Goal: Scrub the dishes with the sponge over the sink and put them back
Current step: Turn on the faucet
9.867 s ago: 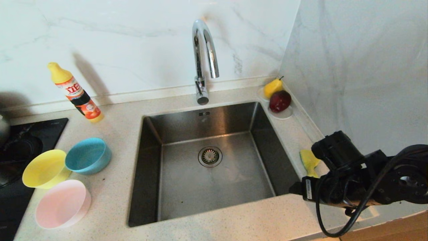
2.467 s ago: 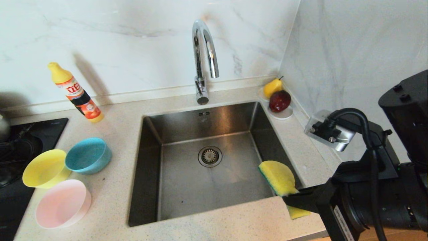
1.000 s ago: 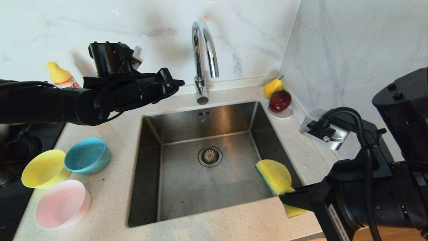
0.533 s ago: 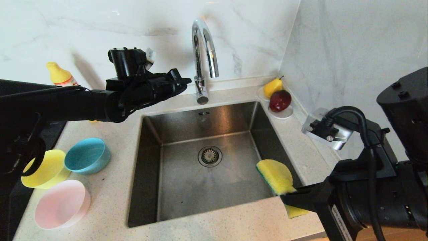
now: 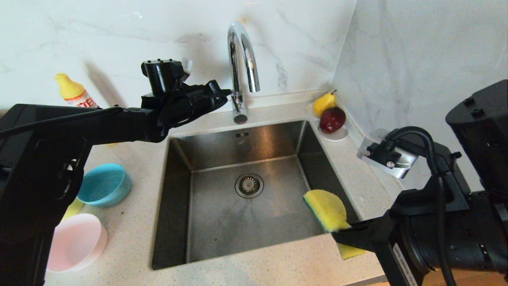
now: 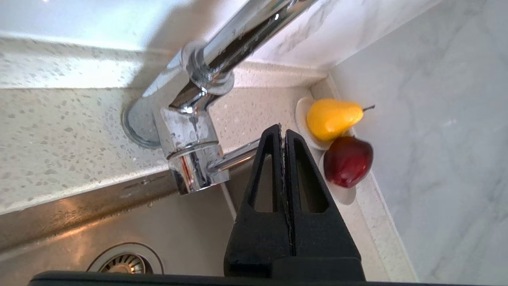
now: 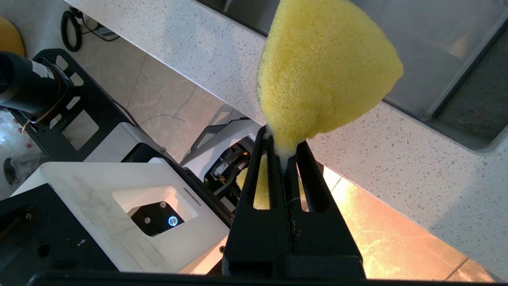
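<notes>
My right gripper (image 5: 342, 233) is shut on the narrow middle of the yellow sponge (image 5: 325, 208), whose green layer faces the basin, at the front right corner of the steel sink (image 5: 222, 226). In the right wrist view the sponge (image 7: 321, 71) fans out beyond the gripper (image 7: 285, 149). My left gripper (image 5: 225, 93) is shut and empty, level beside the chrome tap (image 5: 238, 59); in the left wrist view its tips (image 6: 282, 133) lie by the tap's side lever (image 6: 236, 157), contact unclear. The blue bowl (image 5: 105, 184) and pink bowl (image 5: 77, 242) sit left of the sink. The yellow bowl (image 5: 73, 207) is mostly hidden by my left arm.
A detergent bottle (image 5: 73, 93) stands at the back left against the wall. Two white saucers, one with a yellow pear (image 5: 323, 104) and one with a red apple (image 5: 332, 119), sit in the back right corner. Marble walls close off the back and right.
My left arm has come in from the left and stretched rightward until its shut fingers reach the tap. The right gripper, which earlier lifted the sponge off the counter, holds still.
</notes>
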`<state>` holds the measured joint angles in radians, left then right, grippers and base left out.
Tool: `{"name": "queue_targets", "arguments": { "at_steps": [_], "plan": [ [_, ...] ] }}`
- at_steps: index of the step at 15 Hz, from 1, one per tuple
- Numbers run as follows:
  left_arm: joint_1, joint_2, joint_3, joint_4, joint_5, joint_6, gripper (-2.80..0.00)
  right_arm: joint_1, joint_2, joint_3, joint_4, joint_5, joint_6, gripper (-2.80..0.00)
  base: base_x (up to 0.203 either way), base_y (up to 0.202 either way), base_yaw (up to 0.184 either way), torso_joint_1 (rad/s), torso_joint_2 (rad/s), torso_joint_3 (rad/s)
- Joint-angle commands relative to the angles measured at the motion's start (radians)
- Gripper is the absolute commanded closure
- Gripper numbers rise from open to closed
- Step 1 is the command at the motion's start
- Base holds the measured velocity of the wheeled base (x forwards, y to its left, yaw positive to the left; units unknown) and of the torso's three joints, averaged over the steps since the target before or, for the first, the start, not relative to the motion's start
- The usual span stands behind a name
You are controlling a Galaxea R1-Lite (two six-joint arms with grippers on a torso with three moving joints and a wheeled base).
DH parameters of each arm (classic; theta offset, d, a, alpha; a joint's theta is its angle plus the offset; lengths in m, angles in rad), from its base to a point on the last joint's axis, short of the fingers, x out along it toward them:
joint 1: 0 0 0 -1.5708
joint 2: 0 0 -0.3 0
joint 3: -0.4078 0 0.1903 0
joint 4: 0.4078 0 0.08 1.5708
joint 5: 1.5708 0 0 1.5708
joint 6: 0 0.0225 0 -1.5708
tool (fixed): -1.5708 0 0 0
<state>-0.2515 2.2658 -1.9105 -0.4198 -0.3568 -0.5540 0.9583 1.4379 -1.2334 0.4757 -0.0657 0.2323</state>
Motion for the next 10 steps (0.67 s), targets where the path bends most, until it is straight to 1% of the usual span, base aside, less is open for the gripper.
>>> {"name": "queue_targets", "arguments": {
  "at_steps": [1, 5, 10],
  "plan": [
    [0.000, 0.020, -0.007, -0.005, -0.007, 0.003, 0.00, 0.000, -0.002, 0.000, 0.003, 0.001, 0.001, 0.00, 0.000, 0.000, 0.000, 0.000, 0.00, 0.000],
    [0.000, 0.032, -0.009, -0.005, -0.011, 0.022, 0.00, 0.000, -0.002, 0.000, 0.003, 0.001, 0.001, 0.00, 0.000, 0.000, 0.000, 0.000, 0.00, 0.000],
    [0.000, 0.031, -0.005, -0.002, -0.017, 0.022, 0.00, 0.000, 0.004, 0.000, -0.002, 0.001, 0.001, 0.00, 0.000, 0.000, 0.000, 0.000, 0.00, 0.000]
  ]
}}
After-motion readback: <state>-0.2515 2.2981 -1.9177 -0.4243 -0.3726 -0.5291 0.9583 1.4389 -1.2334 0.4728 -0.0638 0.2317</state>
